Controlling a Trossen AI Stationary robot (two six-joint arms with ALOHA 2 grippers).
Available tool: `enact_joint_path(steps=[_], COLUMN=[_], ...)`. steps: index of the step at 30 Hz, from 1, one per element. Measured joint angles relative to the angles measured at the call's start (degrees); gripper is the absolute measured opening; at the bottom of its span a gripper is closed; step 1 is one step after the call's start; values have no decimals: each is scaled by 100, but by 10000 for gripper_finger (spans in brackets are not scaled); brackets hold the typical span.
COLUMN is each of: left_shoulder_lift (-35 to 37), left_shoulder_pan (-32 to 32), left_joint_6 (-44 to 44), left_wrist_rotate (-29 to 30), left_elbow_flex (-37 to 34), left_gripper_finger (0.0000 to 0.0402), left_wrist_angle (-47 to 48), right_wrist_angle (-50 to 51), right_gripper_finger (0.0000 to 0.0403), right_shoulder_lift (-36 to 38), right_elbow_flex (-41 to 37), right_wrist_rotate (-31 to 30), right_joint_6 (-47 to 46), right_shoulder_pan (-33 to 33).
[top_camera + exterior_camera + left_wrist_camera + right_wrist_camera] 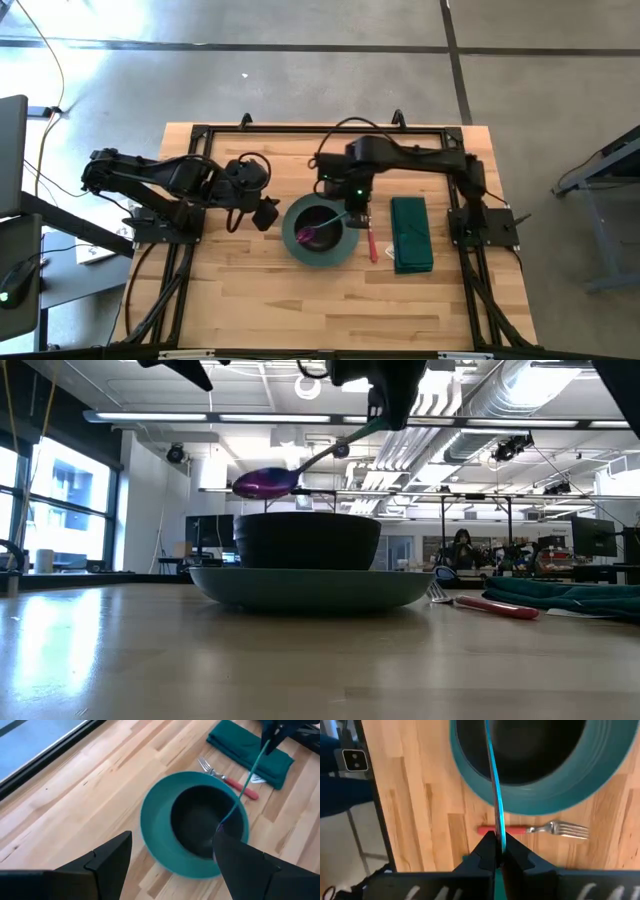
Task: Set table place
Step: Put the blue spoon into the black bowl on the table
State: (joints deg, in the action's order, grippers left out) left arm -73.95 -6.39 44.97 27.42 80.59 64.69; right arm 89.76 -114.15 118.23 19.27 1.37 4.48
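Right fingers pinching teal spoon handle, dangling purple scoop over dark bowl on teal plate, lining up drop. Left fingers gaping, empty, waiting beside plate.

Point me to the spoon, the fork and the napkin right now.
spoon (265, 483): low view, on its purple bowl, above the dark bowl.
fork (540, 829): right wrist view, on the metal neck beside its red handle.
napkin (410, 235): high view, on the middle of the folded green cloth.
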Motion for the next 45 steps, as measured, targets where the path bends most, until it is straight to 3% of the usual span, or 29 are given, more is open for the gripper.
enact_joint_path(steps=[28,37,45], left_shoulder_lift=[0,-2,-4], left_shoulder_pan=[0,0,0], left_joint_6=[-128,-271,-295], left_wrist_rotate=[69,71,72], left_elbow_flex=[-1,1,1], left_gripper_finger=[266,266,266], left_wrist_angle=[-114,-321,-340], right_wrist_angle=[-610,-735,-730], right_gripper_finger=[0,1,45], right_shoulder_lift=[-115,-115,-115], right_elbow_flex=[-1576,-1485,-1475], right_wrist_rotate=[-370,-603,-635], right_joint_6=[-138,-134,-151], right_shoulder_pan=[305,303,301])
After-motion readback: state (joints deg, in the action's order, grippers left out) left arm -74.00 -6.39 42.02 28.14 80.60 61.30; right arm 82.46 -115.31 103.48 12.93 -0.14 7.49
